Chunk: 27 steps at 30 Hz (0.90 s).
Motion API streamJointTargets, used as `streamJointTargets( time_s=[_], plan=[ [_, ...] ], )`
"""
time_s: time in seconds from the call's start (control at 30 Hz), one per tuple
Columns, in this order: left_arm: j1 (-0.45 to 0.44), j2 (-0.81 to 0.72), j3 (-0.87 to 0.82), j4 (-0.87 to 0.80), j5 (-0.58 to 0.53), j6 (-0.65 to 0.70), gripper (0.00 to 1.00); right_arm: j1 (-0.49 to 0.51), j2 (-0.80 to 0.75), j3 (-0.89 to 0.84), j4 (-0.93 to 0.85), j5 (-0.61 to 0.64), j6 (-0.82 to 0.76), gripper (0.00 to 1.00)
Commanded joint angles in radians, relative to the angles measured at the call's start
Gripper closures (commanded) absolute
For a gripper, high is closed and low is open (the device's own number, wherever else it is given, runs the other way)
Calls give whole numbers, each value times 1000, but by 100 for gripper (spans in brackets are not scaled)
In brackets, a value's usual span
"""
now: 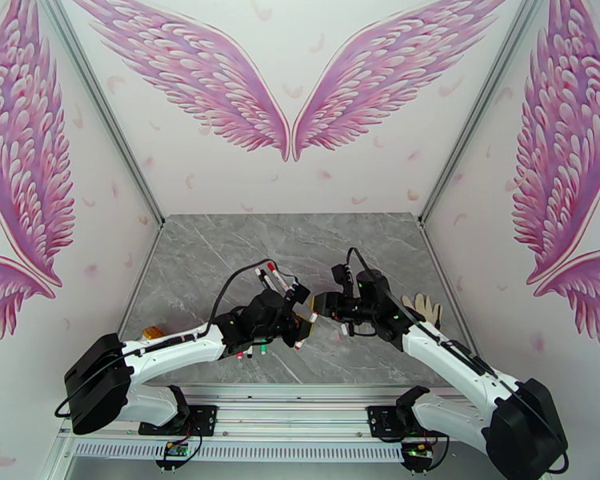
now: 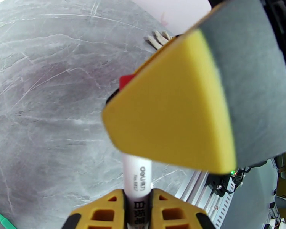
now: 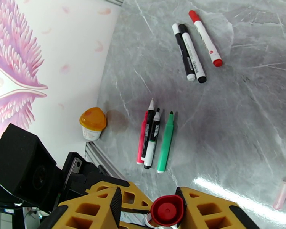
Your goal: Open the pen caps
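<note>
Red cap (image 3: 166, 210) sits on the end of the white pen (image 2: 137, 182), up in the air between my two pincers. My left pincer (image 2: 137, 208) is squeezed tight on the pen. My right pincer (image 3: 150, 205) is around the cap with its jaws a bit apart, not pinching yet. I think I should squeeze the cap in the middle, then pull straight along the pen, no bending

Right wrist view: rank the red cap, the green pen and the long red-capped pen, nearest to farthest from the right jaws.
1. red cap: between the jaws, at the bottom of the view.
2. green pen: lying mid-table, centre of the view.
3. red-capped pen: lying at the far end, top of the view.
</note>
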Motion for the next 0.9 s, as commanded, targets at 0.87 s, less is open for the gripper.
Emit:
streamJointTargets(
  time_s=[0.87],
  plan=[
    [52, -8, -55, 168, 194, -89, 65, 7, -15, 5, 50, -25, 65, 85]
  ],
)
